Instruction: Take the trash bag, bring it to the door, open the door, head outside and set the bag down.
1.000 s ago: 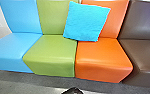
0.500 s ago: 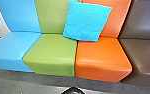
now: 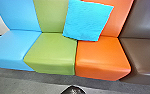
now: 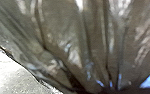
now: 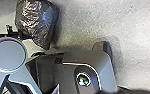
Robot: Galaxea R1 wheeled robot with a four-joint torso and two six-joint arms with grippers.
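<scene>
Slight view shift (open floor point(image 5: 83, 17) beside bag point(image 5: 36, 20))

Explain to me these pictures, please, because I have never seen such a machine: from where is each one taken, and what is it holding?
It is a wheeled robot with two arms. The head picture looks down on joined seats in blue, green, orange and brown; a turquoise cushion leans across the green and orange backrests. The other two pictures come from its wrists. The left one looks closely at a dark bag; the right one shows that bag by the left hand, against a grey floor. The bag seems to be held by that hand, though the grip itself is hidden. The dark plate is part of the robot.
</scene>
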